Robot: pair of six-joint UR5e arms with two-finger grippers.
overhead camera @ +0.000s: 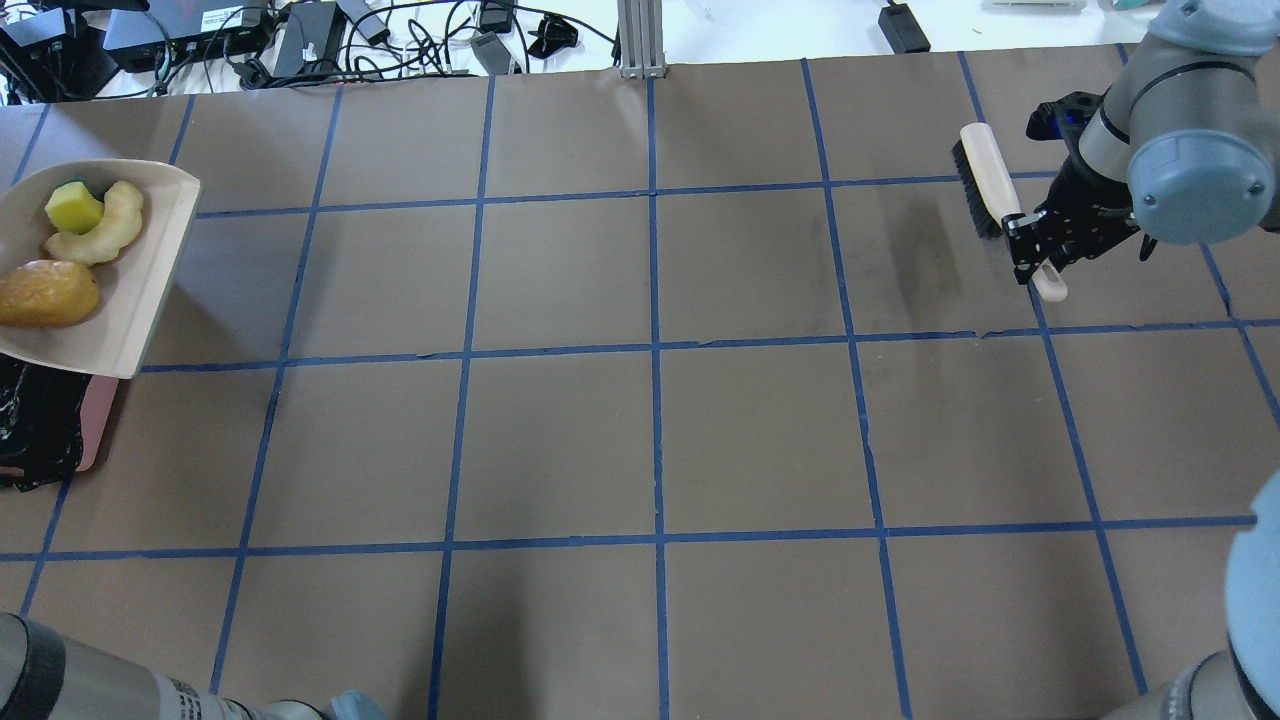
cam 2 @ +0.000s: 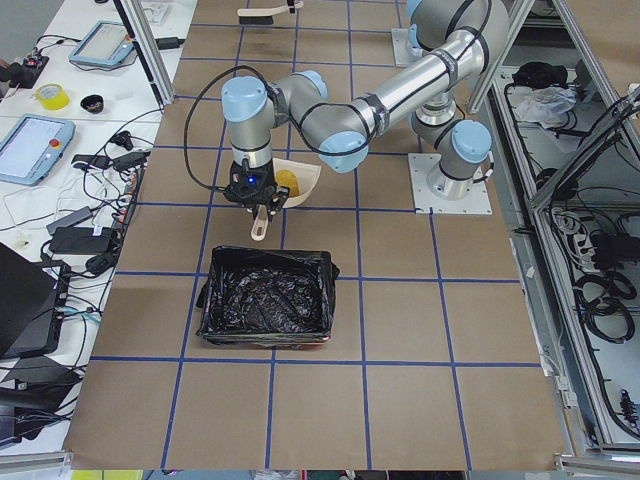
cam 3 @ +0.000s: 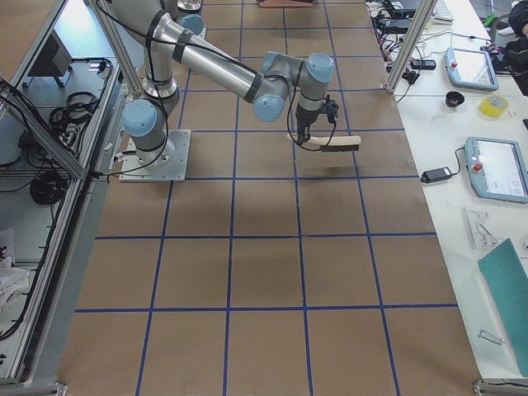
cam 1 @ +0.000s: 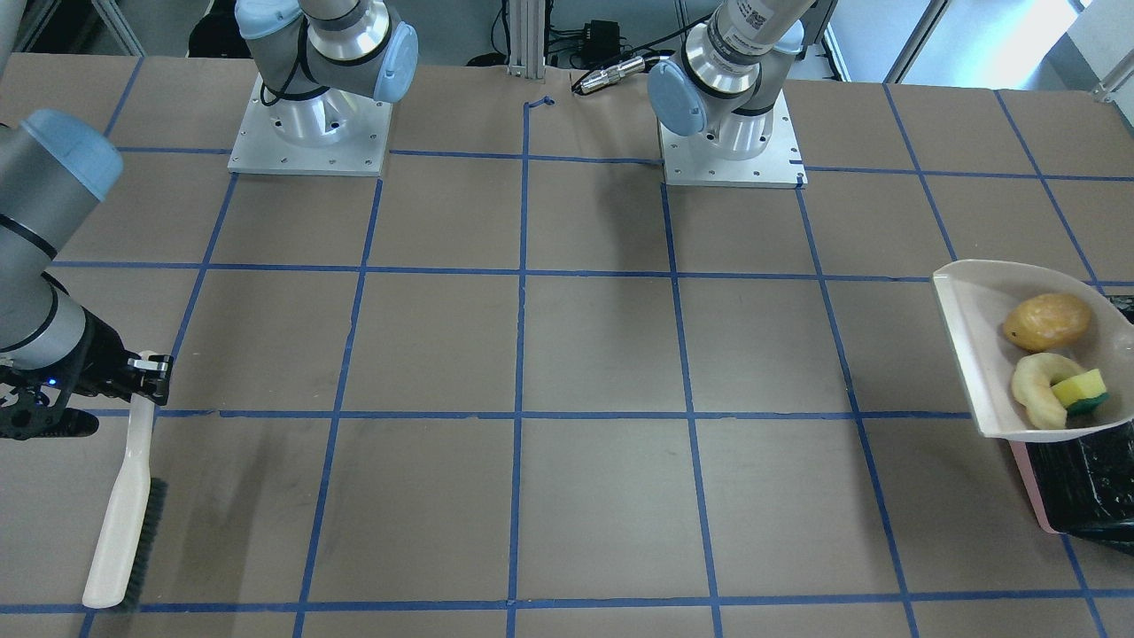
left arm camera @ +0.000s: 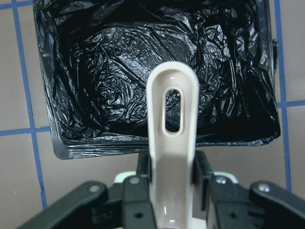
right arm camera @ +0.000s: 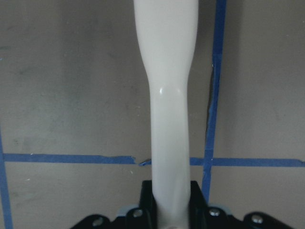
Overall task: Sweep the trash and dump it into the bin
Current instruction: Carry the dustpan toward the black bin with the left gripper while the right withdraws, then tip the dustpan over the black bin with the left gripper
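The beige dustpan (cam 1: 979, 319) hangs tilted over the far end of the bin (cam 1: 1085, 483), a pink container lined with a black bag. In the pan lie the yellow-orange lump (cam 1: 1048, 321), the cream crescent (cam 1: 1035, 390) and the yellow-green sponge chunk (cam 1: 1081, 388). My left gripper (left arm camera: 172, 174) is shut on the dustpan's handle (left arm camera: 171, 129), with the open bin (left arm camera: 143, 57) below it. My right gripper (overhead camera: 1035, 255) is shut on the white handle of a brush (overhead camera: 985, 185) and holds it at the table's other end; the handle also shows in the right wrist view (right arm camera: 167, 119).
The brown table is marked with a blue tape grid (overhead camera: 655, 350). The two arm bases (cam 1: 310, 133) stand at the robot's edge. Cables and power bricks (overhead camera: 300, 35) lie beyond the far edge.
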